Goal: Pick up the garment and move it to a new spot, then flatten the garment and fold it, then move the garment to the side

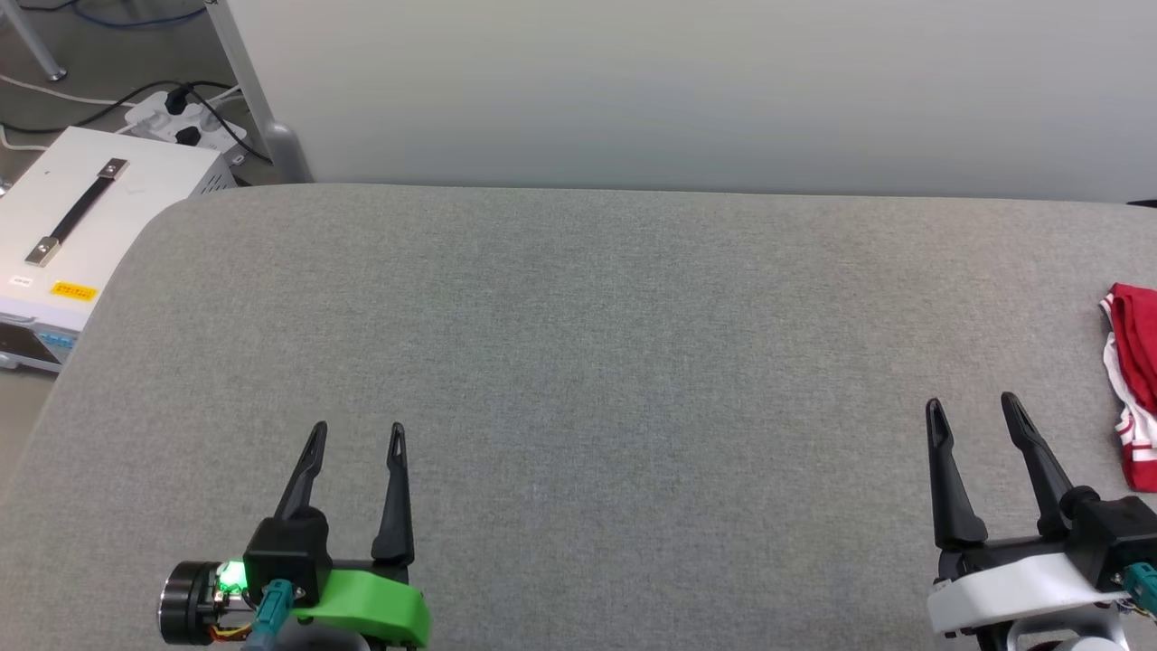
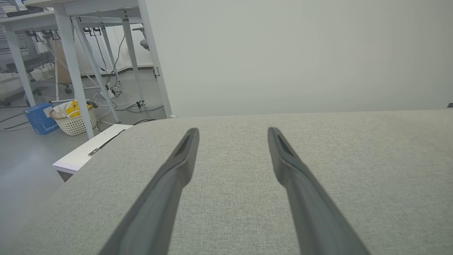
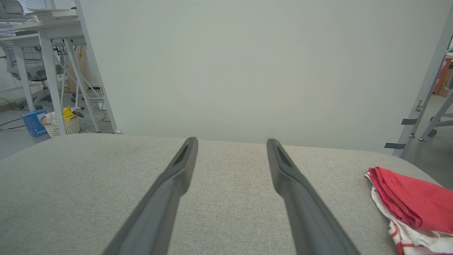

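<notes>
The left gripper (image 1: pixel 358 428) sits at the lower left of the head view, its fingers spread wide with nothing between them. The right gripper (image 1: pixel 972 400) sits at the lower right, its fingers likewise spread and holding nothing. Both are over the grey fabric-covered table (image 1: pixel 578 344). The garment (image 1: pixel 1134 362), a compact red bundle with white striped trim, lies on the table at the right edge of the frame. It is near the right gripper but not touching it.
</notes>
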Motion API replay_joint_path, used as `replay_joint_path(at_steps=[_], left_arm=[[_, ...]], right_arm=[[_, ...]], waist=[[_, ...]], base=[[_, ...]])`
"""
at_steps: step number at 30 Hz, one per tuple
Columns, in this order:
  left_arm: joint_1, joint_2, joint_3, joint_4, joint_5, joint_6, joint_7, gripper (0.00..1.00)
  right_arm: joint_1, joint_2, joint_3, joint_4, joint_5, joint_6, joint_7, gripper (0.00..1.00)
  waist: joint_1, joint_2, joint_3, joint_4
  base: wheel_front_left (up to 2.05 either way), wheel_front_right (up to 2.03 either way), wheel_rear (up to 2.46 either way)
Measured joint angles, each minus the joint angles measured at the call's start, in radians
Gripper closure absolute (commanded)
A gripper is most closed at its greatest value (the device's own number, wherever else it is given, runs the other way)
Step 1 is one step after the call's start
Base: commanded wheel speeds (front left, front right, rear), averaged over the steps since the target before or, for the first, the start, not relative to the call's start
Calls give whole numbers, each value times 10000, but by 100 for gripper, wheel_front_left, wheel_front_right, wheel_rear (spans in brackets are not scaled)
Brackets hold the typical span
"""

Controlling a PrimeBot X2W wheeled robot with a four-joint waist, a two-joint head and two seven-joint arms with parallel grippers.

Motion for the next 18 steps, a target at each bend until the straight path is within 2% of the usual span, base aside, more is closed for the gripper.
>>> replay_joint_path(at_steps=[18], left_arm=[[180,-90,190,127,-27,-219,2,0]], right_arm=[[506,146,44,-36,73,0,0,0]], waist=[[0,0,-163,-141]], base=[[0,0,0]])
